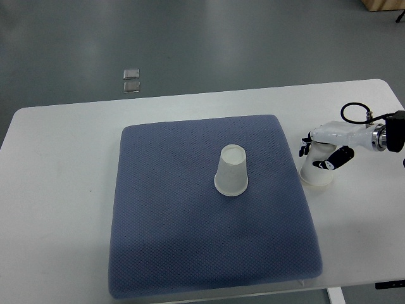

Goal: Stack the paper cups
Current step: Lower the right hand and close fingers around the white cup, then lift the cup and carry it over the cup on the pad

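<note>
One white paper cup (232, 171) stands upside down near the middle of the blue padded mat (164, 240). A second white paper cup (314, 177) stands on the white table just off the mat's right edge. My right hand (321, 156) comes in from the right edge and sits over this second cup. Its dark-tipped fingers (304, 149) are on the cup's left and the thumb on its right, closed around the upper part. The hand hides only the top of that cup. The left arm does not show.
The mat lies on a white table (57, 190) whose far edge runs along the top third of the picture. Beyond it is grey floor with two small clear squares (131, 80). A wooden object (383, 5) sits in the top right corner.
</note>
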